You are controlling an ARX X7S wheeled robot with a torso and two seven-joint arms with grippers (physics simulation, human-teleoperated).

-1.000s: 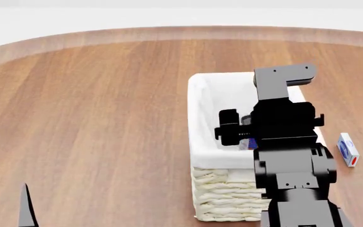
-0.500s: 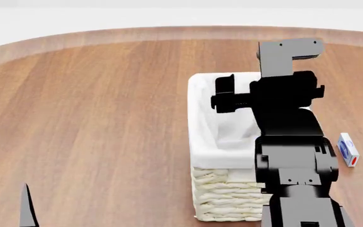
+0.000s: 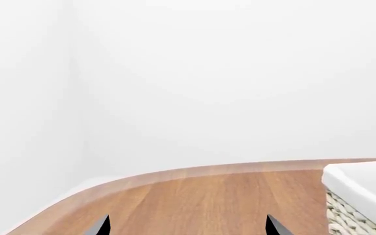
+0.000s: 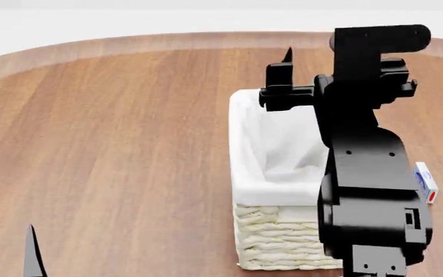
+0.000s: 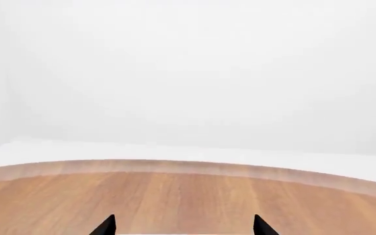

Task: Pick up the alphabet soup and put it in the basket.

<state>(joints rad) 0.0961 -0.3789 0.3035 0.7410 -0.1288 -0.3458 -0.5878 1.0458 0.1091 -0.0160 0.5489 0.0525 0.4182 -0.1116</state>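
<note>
The cream wicker basket [image 4: 241, 144] with white cloth lining stands on the wooden table right of centre. Its corner also shows in the left wrist view [image 3: 364, 196]. The alphabet soup shows in no view; much of the basket's inside is hidden behind my right arm. My right gripper [image 4: 314, 63] is raised above the basket's far end, open and empty, with its fingertips [image 5: 108, 226] wide apart. My left gripper [image 3: 186, 227] is open and empty, low at the near left; only one fingertip [image 4: 30, 254] of it shows in the head view.
A small blue-and-white box [image 4: 425, 182] lies on the table to the right of the basket. The table's curved far edge [image 4: 206, 40] runs along the back, with a white wall behind it.
My right arm has lifted up out of the basket and swung toward its far end. The bit of blue can seen at its jaws one second ago no longer shows. The left arm has not moved.
</note>
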